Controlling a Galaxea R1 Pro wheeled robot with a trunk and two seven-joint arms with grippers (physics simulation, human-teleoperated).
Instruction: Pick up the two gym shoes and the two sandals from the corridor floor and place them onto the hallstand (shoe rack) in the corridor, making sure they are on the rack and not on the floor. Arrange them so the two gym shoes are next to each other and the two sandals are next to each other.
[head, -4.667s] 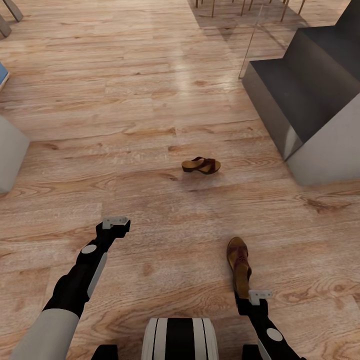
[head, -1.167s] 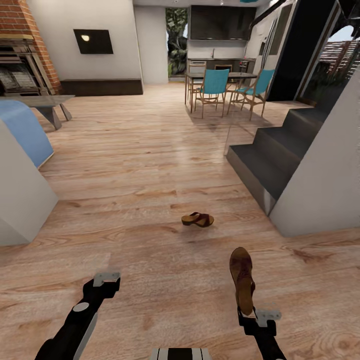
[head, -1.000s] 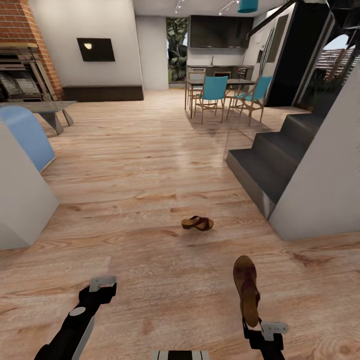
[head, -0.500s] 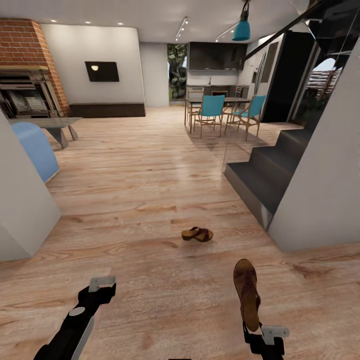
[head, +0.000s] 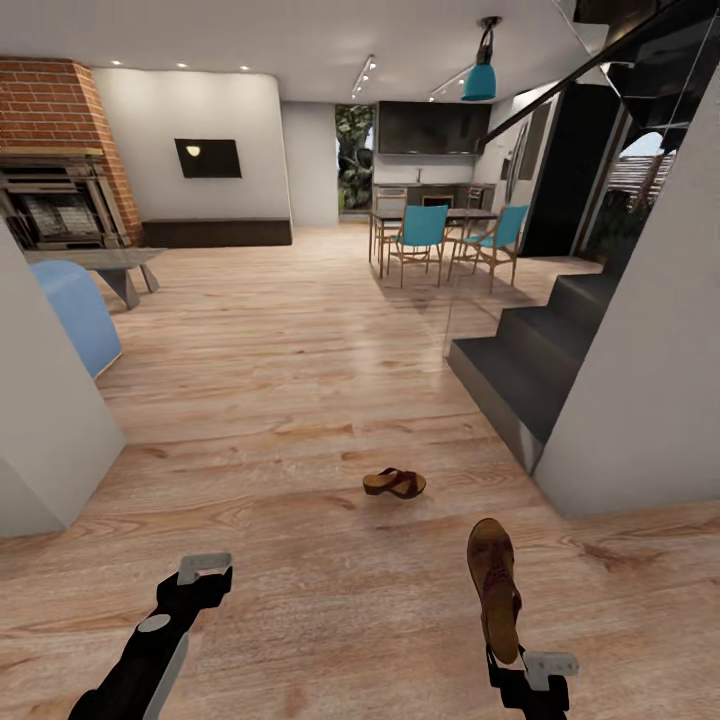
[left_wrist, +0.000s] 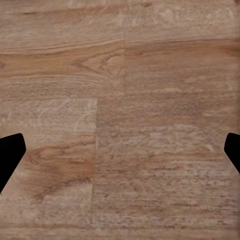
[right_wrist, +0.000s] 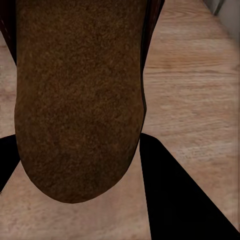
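Sandal pinched heel-first in right tool, toe forward above corridor floor | second sandal lies ahead on floor | left tool wide open, empty | head view has tilted up since earlier: searching for hallstand, probably.

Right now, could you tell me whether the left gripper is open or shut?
Open. The left gripper holds nothing: its dark fingertips sit far apart in the wrist view, with bare corridor floor between them.
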